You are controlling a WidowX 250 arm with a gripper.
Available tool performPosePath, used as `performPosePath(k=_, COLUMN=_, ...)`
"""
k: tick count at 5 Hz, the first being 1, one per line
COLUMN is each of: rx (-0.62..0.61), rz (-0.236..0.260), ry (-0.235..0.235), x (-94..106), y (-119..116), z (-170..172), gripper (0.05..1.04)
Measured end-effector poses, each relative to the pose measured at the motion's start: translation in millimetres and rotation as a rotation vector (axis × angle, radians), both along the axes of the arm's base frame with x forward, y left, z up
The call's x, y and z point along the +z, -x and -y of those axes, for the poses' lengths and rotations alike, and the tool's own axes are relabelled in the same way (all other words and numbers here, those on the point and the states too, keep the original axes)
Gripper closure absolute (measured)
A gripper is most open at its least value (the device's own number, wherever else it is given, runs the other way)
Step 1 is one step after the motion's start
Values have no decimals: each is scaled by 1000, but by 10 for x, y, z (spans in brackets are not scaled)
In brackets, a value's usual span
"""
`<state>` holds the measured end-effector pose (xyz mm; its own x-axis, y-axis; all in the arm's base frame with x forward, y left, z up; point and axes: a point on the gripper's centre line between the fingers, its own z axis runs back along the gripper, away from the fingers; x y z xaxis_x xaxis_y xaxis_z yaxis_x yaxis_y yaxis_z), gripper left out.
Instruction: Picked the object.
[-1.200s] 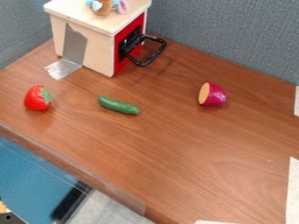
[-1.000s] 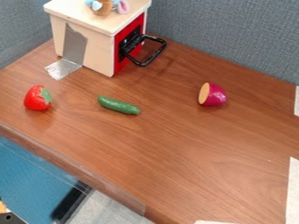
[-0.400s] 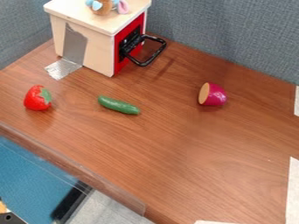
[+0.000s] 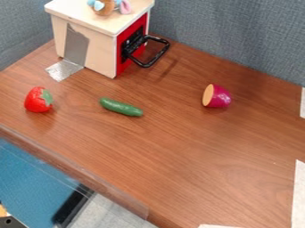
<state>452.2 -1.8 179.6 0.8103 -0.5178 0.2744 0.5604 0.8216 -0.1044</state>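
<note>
Target unnamed — likely cucumber (image 4: 121,107), strawberry (image 4: 37,100) or cut purple vegetable (image 4: 220,96), all on the table (image 4: 179,156). Cucumber lies between the others, long axis slanting down rightward. Gripper's opening, hold, bearing to target — cannot tell.

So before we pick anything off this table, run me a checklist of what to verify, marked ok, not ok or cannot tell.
1. Cucumber lying on its side, apart from other items: ok.
2. Strawberry not touching the cucumber: ok.
3. Cut purple vegetable resting on the table: ok.
4. Black handle out of the way: not ok, it juts out from the toy oven.
5. Which item to pick: cannot tell, the task just says "the object".
</note>
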Motion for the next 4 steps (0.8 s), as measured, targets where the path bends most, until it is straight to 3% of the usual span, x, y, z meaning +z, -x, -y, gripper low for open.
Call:
performPosePath(k=1, rx=-49, rz=-40, ry=-69, x=-270, y=51, z=134, gripper=83)
performPosePath(k=2, rx=-97, rz=-37, ry=-133, x=-438, y=55, z=334, gripper=83)
performPosePath(k=3, rx=-137, rz=-55, ry=-162, x=-568, y=51, z=470, gripper=83)
performPosePath(k=4, rx=-196, rz=-116, ry=-180, x=-811, y=75, z=626, gripper=83)
